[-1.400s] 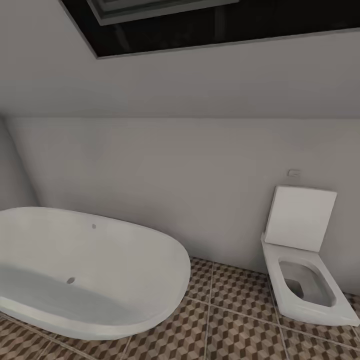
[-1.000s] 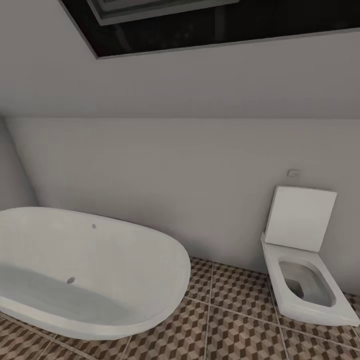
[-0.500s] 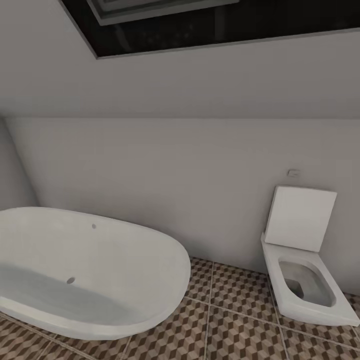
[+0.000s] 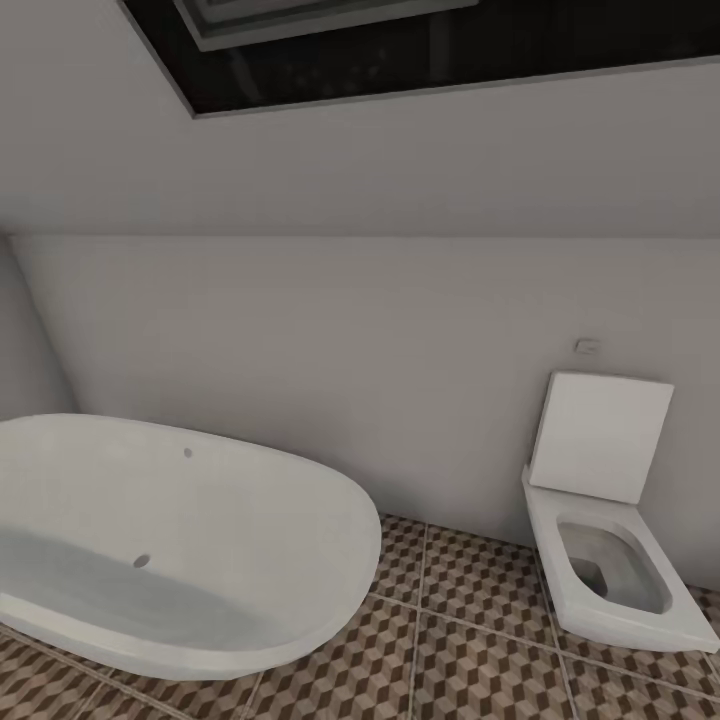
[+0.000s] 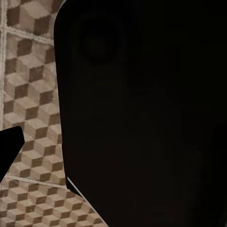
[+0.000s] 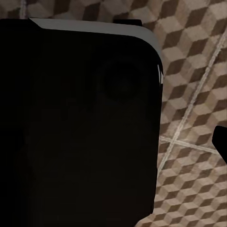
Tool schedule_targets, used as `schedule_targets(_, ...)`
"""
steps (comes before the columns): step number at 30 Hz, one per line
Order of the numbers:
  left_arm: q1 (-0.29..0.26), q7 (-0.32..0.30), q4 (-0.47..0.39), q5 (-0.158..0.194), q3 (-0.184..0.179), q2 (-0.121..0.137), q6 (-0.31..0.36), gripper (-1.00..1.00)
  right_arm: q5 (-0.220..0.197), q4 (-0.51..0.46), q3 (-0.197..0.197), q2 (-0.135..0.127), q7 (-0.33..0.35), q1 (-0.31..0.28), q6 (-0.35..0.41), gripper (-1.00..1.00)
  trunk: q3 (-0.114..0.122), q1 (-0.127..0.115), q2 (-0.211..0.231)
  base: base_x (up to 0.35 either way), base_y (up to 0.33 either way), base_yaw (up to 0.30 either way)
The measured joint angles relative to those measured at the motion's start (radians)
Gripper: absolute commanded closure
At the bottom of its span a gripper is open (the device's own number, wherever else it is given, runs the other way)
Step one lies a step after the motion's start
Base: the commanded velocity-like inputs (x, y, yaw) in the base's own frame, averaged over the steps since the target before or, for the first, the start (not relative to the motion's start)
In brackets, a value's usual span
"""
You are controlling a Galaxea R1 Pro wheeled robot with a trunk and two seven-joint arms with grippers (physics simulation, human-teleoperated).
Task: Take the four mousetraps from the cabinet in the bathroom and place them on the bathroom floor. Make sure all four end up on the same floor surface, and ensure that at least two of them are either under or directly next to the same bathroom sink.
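The bathroom floor (image 4: 480, 660), tiled in a brown, tan and cream cube pattern, runs across the bottom of the head view. The same tiles appear in the left wrist view as bathroom floor (image 5: 33, 94) and in the right wrist view as bathroom floor (image 6: 198, 94). A large black body blocks most of each wrist view. A dark fingertip (image 5: 8, 146) pokes in at one edge of the left wrist view, and another dark fingertip (image 6: 220, 142) at one edge of the right wrist view. The mousetraps, the cabinet and the sink are out of view.
An oval white bathtub (image 4: 180, 540) stands at the left on the tiles. A square white toilet (image 4: 610, 560) with its lid up is at the right against the grey wall (image 4: 360, 380). A strip of bare tiles lies between them.
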Motion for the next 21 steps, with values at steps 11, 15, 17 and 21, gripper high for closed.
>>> schedule_targets(11,0.0,0.0,0.0,0.0,0.0,0.0,0.0,-1.0,0.001,0.0,0.001,-0.001,0.0,0.0,-0.033,-1.0,0.0,0.0,0.0,0.0,0.0,0.0)
schedule_targets(15,0.0,0.0,-0.001,0.0,0.0,0.0,0.0,-1.0,0.002,-0.005,0.001,-0.001,0.0,0.0,-0.051,-1.0,0.0,0.0,0.0,0.0,0.0,-0.075)
schedule_targets(17,0.0,0.0,-0.001,0.0,0.0,0.0,0.0,-1.0,0.001,-0.013,0.0,-0.001,0.001,0.0,-0.074,-1.0,0.0,0.0,0.0,0.0,0.0,-0.264)
schedule_targets(21,0.0,0.0,0.0,0.0,0.0,-0.001,0.0,-1.0,0.0,-0.012,-0.001,0.0,0.002,0.0,-0.131,-1.0,0.0,0.0,0.0,0.0,0.0,-0.279)
